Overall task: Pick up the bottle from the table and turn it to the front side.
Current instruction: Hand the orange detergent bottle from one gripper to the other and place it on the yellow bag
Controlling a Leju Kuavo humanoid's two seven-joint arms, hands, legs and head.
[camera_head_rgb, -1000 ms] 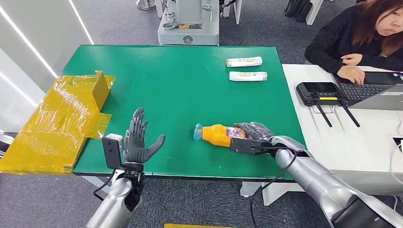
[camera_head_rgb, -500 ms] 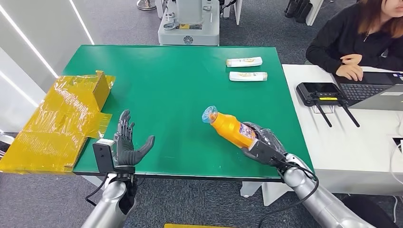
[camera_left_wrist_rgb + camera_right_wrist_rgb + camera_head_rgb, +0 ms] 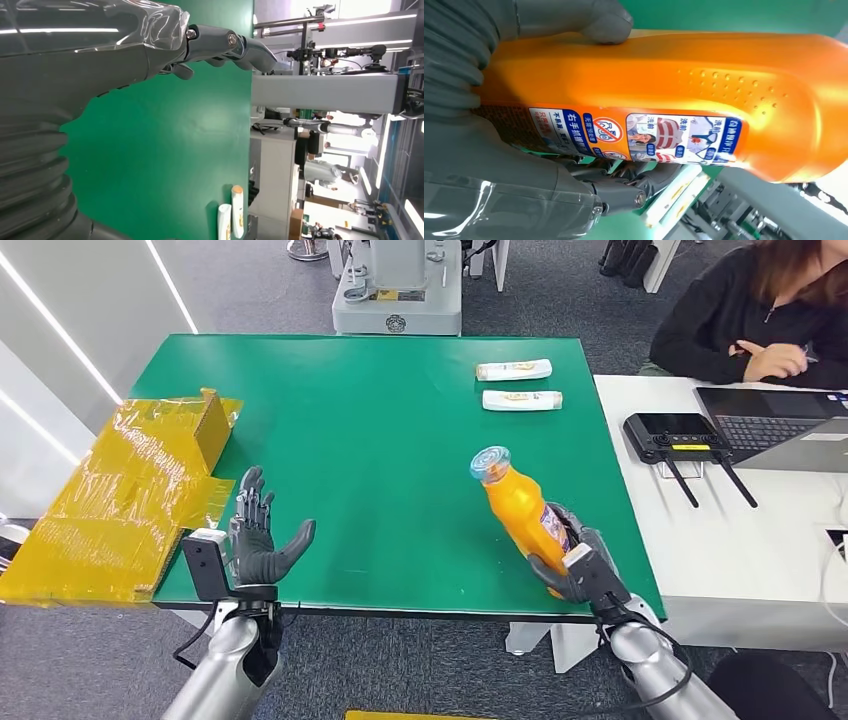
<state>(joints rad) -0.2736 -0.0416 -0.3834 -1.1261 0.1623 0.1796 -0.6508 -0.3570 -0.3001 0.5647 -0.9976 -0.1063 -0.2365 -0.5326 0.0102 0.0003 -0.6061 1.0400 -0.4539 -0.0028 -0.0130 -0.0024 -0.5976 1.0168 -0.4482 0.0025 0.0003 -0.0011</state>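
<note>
An orange bottle [image 3: 521, 512] with a light blue cap and a printed label is lifted off the green table [image 3: 380, 440], tilted with its cap up and away from me. My right hand [image 3: 578, 568] grips its lower half near the table's front right edge. Up close, the bottle [image 3: 674, 95] shows its label with my right hand's thumb [image 3: 604, 20] over it and fingers [image 3: 624, 192] under it. My left hand [image 3: 258, 540] is open, fingers spread, above the front left edge; its fingers [image 3: 225, 45] hold nothing.
Two white tubes [image 3: 514, 370] [image 3: 522, 400] lie at the table's far right. A yellow wrapped box [image 3: 120, 490] sits at the left edge. A white desk [image 3: 720, 540] with a black device, a laptop and a seated person [image 3: 750, 330] stands right.
My right hand has lifted the bottle from lying flat to about halfway upright and drawn it toward the front right edge. My left hand has moved slightly to the left. The person's hand left the keyboard.
</note>
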